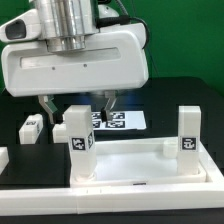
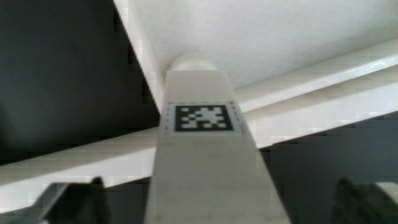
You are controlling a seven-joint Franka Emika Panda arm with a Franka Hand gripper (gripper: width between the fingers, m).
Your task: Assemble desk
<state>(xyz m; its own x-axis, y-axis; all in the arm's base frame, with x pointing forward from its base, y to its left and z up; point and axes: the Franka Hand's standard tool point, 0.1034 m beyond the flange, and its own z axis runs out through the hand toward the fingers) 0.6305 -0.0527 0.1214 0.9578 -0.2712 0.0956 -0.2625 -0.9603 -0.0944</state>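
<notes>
The white tray-like tabletop lies at the front of the exterior view with two white square legs standing upright in its corner sockets. One tagged leg stands at the exterior view's left and the other at its right. My gripper is open just above the left leg, with one finger on each side of the leg's top. In the wrist view that leg runs up between my dark fingertips, with gaps on both sides. The tabletop's rim crosses behind it.
The marker board lies flat behind the tabletop. A loose tagged leg lies on the black table at the exterior view's left, and another white piece shows at the left edge. A green wall stands behind.
</notes>
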